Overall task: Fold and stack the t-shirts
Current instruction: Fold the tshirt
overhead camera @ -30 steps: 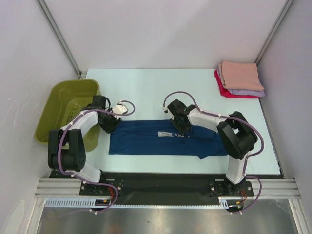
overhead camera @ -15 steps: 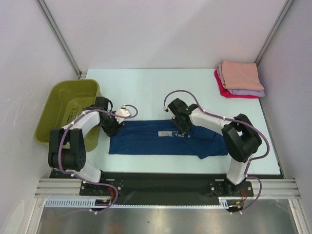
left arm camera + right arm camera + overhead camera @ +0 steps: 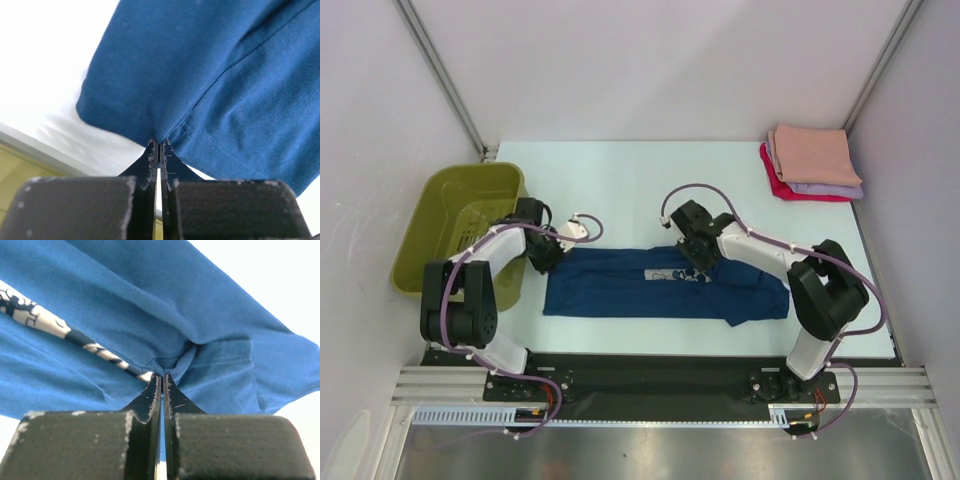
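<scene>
left claw (image 3: 159, 145), right claw (image 3: 162, 376): pinching 1 navy tee (image 3: 620, 292) | folded tees (image 3: 815, 157): 3

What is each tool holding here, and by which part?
Both hold the navy t-shirt: left tool pinches a hemmed edge at its left end, right tool bunched cloth beside the chest print.

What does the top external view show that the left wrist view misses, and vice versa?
Only top external: the right tool at the chest print, the folded stack in the far right corner, the whole olive basket. Only left wrist: the left tool shut tight, pinching the navy t-shirt by its stitched edge. Both: that t-shirt on the pale table.
</scene>
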